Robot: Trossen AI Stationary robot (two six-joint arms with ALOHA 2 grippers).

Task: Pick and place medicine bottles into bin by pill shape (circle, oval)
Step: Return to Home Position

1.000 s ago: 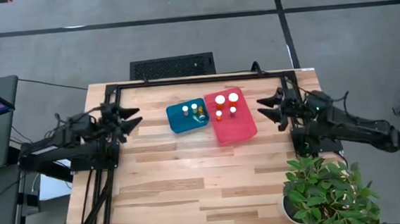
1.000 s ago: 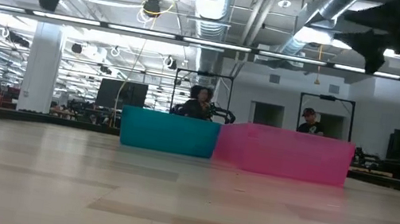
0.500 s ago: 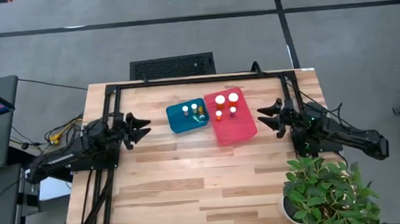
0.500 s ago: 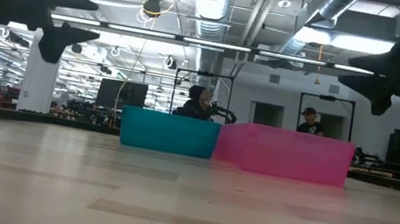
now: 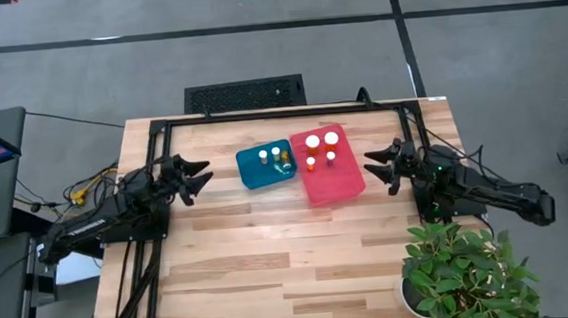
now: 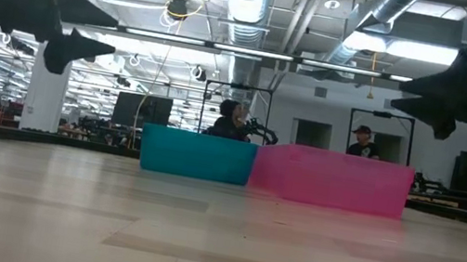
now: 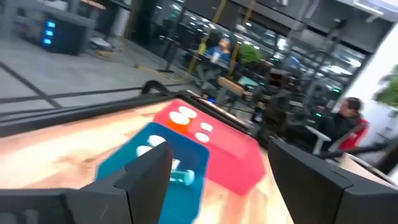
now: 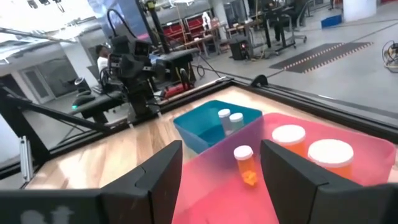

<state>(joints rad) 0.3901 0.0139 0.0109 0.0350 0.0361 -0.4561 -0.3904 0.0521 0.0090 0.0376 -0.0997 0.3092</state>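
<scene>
Medicine bottles [image 5: 312,142] all sit in bins, with none loose on the table [image 5: 232,268]. The left gripper [image 5: 205,175] hangs spread and empty near the blue bin [image 5: 253,178], which holds two, perhaps three. Four stand upright in the pink bin [image 5: 334,186]. Beyond it the right gripper [image 5: 373,164] is likewise spread and empty. Each arm points inward, so the bottles lie between them.

The left gripper [image 5: 203,175] and the right gripper [image 5: 373,163] hang raised at opposite sides, pointing inward toward each other, each with its fingers [image 7: 146,180] spread wide, holding nothing.
</scene>
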